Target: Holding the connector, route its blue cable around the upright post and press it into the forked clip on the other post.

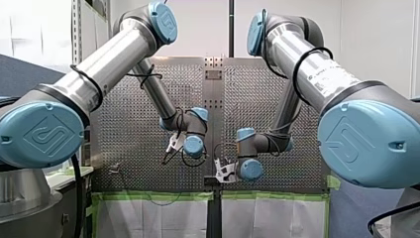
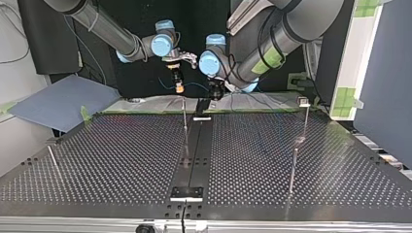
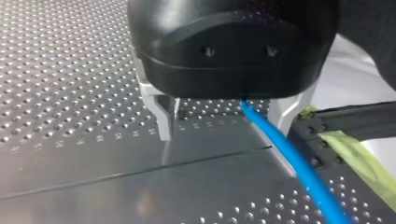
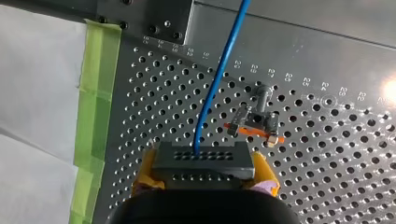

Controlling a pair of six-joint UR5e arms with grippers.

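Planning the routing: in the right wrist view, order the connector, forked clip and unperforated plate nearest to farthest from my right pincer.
1. connector: held in the right pincer.
2. forked clip: ahead, off to one side.
3. unperforated plate: beyond the clip.

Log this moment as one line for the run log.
right gripper: shut on connector | left gripper: open, blue cable between fingers | forked clip: no cable yet

front: behind | top: opposite, high | wrists: close | shared: perforated table [image 1: 129, 129] [image 2: 121, 145]
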